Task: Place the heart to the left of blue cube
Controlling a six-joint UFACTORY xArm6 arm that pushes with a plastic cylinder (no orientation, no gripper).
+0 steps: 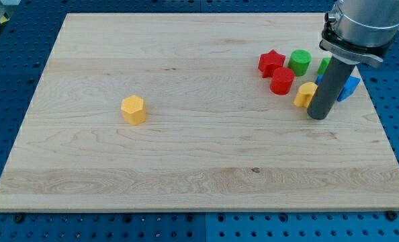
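The yellow heart [305,94] lies at the view's right, just left of my dark rod. My tip [318,116] rests on the board, touching or almost touching the heart's right side. The blue cube [350,87] shows just right of the rod, partly hidden behind it. The rod stands between the heart and the blue cube.
A red star [271,62], a green cylinder [299,62] and a red cylinder [282,81] cluster up-left of the heart. A green block [324,65] peeks out behind the rod. A yellow hexagon [134,109] sits alone at the left. The board's right edge [381,128] is near.
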